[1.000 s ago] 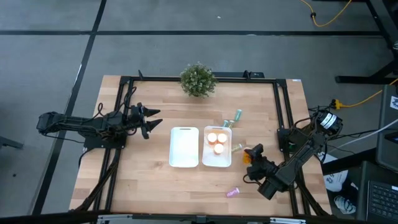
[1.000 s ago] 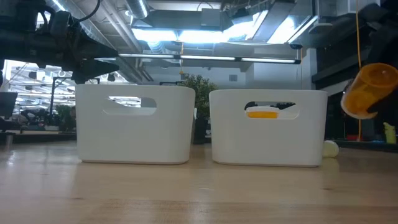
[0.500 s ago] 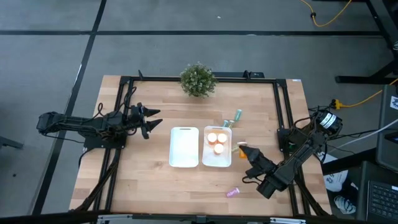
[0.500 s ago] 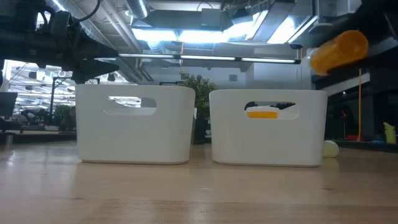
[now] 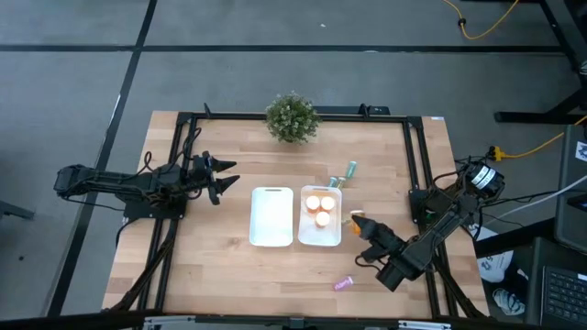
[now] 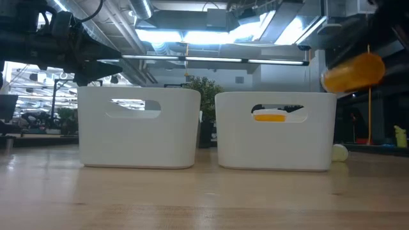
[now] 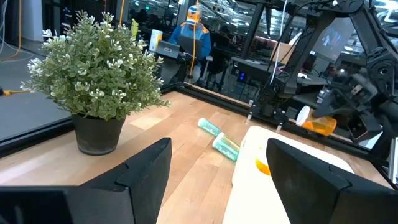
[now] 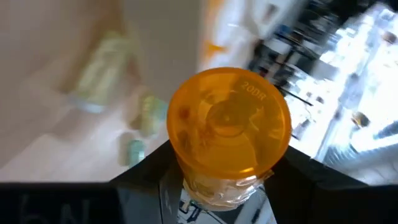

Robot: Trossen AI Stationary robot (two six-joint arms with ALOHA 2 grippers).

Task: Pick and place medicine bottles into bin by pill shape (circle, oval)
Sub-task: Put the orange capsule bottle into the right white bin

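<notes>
Two white bins stand mid-table, the left bin (image 5: 271, 216) and the right bin (image 5: 320, 218), which holds three orange bottles (image 5: 322, 218). My right gripper (image 5: 359, 223) is shut on an orange medicine bottle (image 6: 353, 72) just off the right bin's right wall, above rim height. In the left wrist view its white cap (image 7: 303, 116) points toward the bins. Two teal bottles (image 5: 343, 175) lie on their sides behind the right bin, and a pink one (image 5: 343, 283) lies near the front. My left gripper (image 5: 220, 177) waits open at the left. My right gripper pinches the orange bottle's body (image 8: 186, 168) between its two fingers (image 8: 149, 171), one on each side. The bottle's round orange base (image 8: 229, 124) faces the wrist camera. It is lifted clear and lies nearly level in the air, slightly tilted.
A potted plant (image 5: 292, 117) stands at the far edge. A pale bottle (image 6: 340, 152) lies on the table right of the right bin, below the held one. Black frame rails (image 5: 417, 165) run along the table's sides.
My right gripper has rolled its wrist and edged toward the right bin. The orange bottle has swung from slanting steeply below the fingers to lying nearly level, higher up and closer to the bin's right wall. The grip has stayed shut.
</notes>
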